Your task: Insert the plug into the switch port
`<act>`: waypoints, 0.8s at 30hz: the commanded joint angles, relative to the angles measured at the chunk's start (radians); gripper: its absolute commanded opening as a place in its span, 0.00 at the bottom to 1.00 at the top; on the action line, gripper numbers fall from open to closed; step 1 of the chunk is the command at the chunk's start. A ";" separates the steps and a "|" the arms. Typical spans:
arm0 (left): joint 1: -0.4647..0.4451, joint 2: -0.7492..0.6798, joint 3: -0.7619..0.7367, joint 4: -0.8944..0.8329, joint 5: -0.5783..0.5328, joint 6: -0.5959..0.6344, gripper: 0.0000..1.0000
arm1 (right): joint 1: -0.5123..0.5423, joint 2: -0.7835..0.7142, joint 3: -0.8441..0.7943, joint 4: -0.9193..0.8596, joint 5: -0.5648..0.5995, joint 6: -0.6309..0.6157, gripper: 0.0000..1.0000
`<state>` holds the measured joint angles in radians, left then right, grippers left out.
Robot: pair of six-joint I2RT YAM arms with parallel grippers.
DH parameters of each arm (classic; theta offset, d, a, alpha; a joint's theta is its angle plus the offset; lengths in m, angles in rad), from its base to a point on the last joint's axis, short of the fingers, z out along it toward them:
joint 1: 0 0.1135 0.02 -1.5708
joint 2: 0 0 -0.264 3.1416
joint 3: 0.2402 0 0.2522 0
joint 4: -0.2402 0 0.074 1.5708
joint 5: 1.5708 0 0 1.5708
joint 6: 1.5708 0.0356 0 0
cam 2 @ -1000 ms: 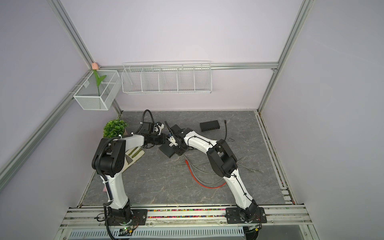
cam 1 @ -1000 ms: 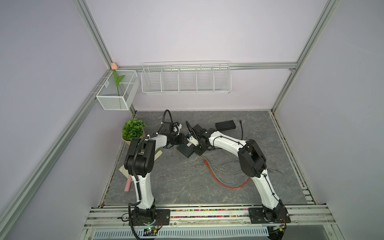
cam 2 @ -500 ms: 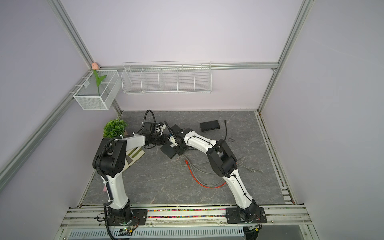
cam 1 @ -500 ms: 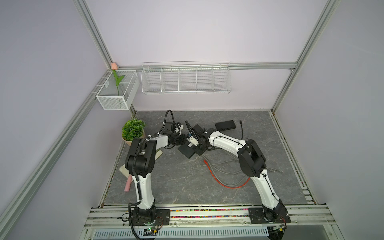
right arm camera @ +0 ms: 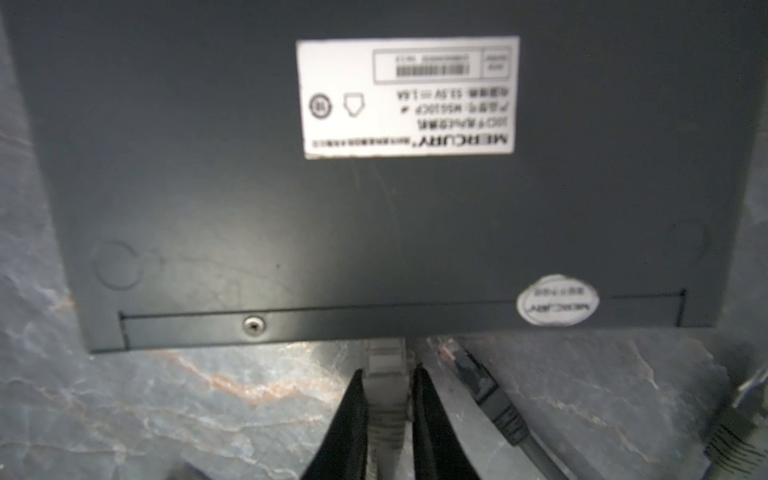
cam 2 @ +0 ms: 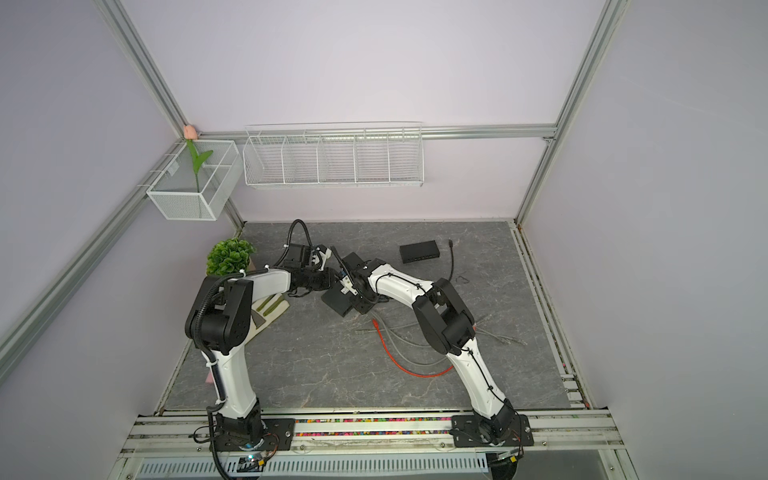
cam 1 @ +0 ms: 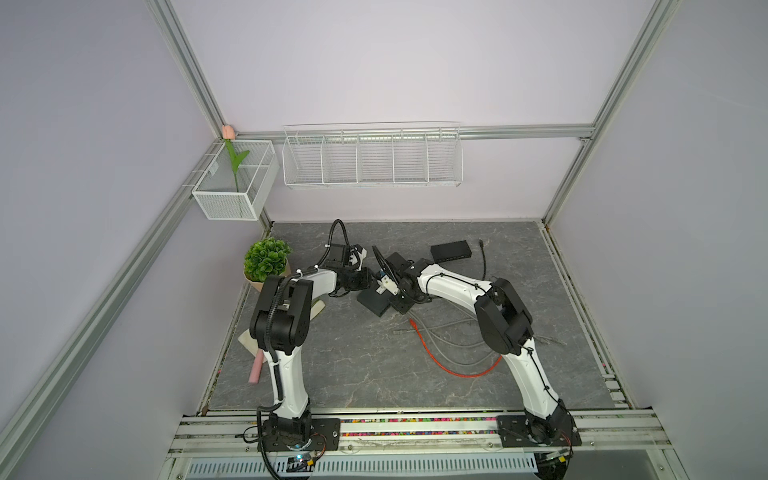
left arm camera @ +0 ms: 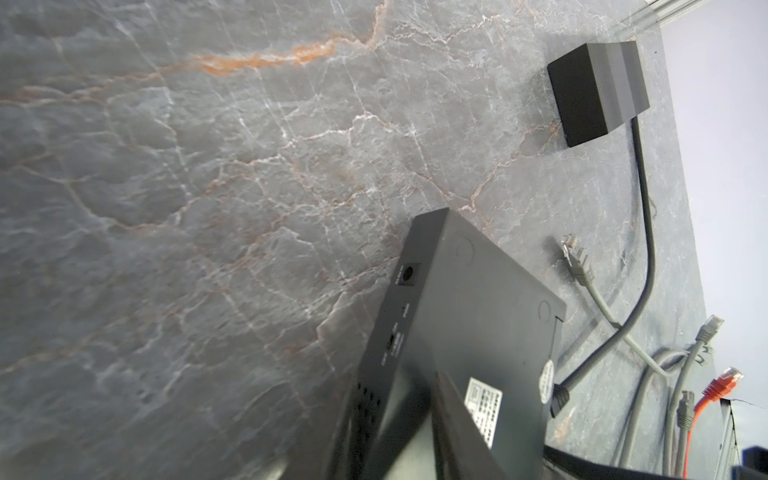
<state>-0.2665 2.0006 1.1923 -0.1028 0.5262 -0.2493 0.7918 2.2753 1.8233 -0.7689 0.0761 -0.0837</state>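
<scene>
**Grey plug at the switch's port edge, both grippers clamped**

A potted plant [cam 1: 267,258] crowds the outer side of the left arm. The left gripper [cam 1: 360,283] is clenched on one end of the network switch [cam 1: 374,301]. In the left wrist view a finger [left arm camera: 457,428] lies across its label-side face, and bare table [left arm camera: 208,208] spreads wide beyond that hand.

The switch is label side up, its long screw-fastened edge facing the right gripper [right arm camera: 388,370]. That gripper grasps the grey Ethernet plug [right arm camera: 386,357] by the boot, with a finger on each flank. The plug's nose is tucked under the switch's edge, just ahead of the fingertips. Whether it is seated cannot be told.

A black plug [right arm camera: 478,382] lies just beside the right gripper's finger, near the same edge. Behind that hand, grey cables [cam 1: 449,332] and an orange-red cable [cam 1: 449,365] loop over the table. A smaller black switch [cam 1: 451,250] sits well apart, toward the back wall.
</scene>
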 commanded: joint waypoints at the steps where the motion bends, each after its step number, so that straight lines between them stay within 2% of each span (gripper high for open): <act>1: 0.004 0.018 0.009 -0.043 0.005 0.016 0.32 | -0.001 -0.013 0.003 -0.007 -0.001 -0.019 0.14; 11: -0.014 0.027 0.027 -0.075 0.008 0.047 0.32 | 0.002 0.032 0.062 -0.025 -0.035 -0.046 0.15; 17: -0.026 0.025 0.033 -0.092 0.021 0.076 0.31 | 0.002 0.075 0.118 -0.045 -0.045 -0.073 0.08; 24: -0.055 0.044 0.060 -0.143 0.021 0.123 0.30 | -0.021 0.101 0.157 -0.044 -0.077 -0.102 0.07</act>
<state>-0.2794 2.0121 1.2396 -0.1631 0.5045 -0.1688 0.7830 2.3421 1.9522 -0.8841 0.0475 -0.1474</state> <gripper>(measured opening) 0.303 0.167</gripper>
